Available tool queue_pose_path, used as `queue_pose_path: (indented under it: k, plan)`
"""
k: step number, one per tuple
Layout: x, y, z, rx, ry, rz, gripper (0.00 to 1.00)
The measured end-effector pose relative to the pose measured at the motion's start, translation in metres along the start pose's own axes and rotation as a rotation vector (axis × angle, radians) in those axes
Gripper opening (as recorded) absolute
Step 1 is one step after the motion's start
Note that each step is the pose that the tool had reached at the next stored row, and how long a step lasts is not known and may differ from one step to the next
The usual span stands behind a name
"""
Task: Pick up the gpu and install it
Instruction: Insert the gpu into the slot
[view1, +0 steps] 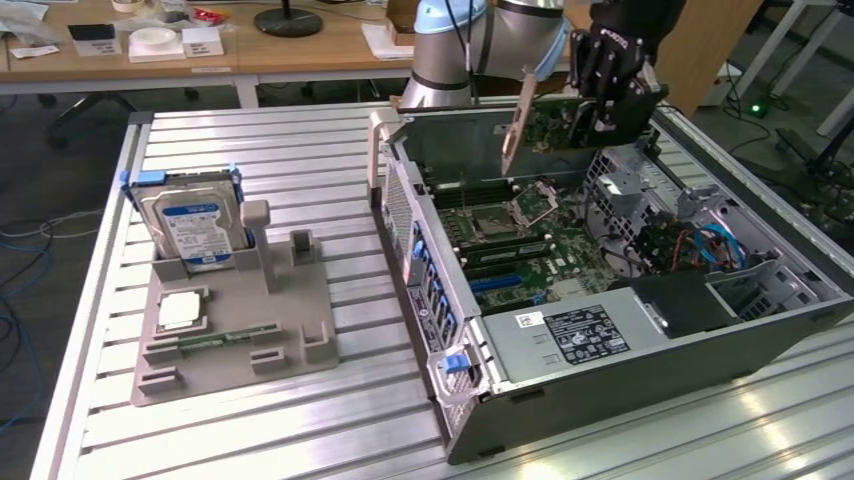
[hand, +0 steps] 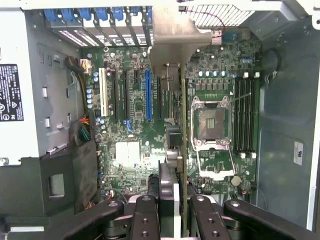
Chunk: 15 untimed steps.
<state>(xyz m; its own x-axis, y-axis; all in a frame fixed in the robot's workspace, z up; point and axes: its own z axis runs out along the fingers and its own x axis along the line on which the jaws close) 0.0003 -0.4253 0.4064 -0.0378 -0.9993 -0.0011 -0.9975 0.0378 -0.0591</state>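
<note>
Arm: Universal Robots arm (view1: 454, 45), silver and light-blue joint housing, at the far side of the scene in the exterior view.
Wrist: black section (view1: 627, 30), directed downward, to the exterior view's right of the joint housing.
End effector: black two-finger unit (view1: 607, 125) (hand: 175, 220), pointing straight down.
Fingers: two black link-type fingers (hand: 145, 217) with bolt holes, set parallel, one on each face of the card.
Grip state: jaws narrowed and clamped on the gpu (view1: 550, 125) (hand: 184, 125), which is held on edge and upright.

The exterior view is looking obliquely down on the whole open case (view1: 601, 385). The wrist view is looking straight down past the gripper (hand: 173, 202) (at close range) onto the motherboard (hand: 117, 131), which both views are sharing.
</note>
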Motion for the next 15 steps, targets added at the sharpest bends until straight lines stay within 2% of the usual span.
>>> queue_pose_path:
  k: [13,15]
  plan:
    - [0.002,0.0002,0.023,-0.0008,0.0009,0.012,0.28]
    - [0.002,0.0054,0.0263,-0.0008,0.0009,0.012,0.28]
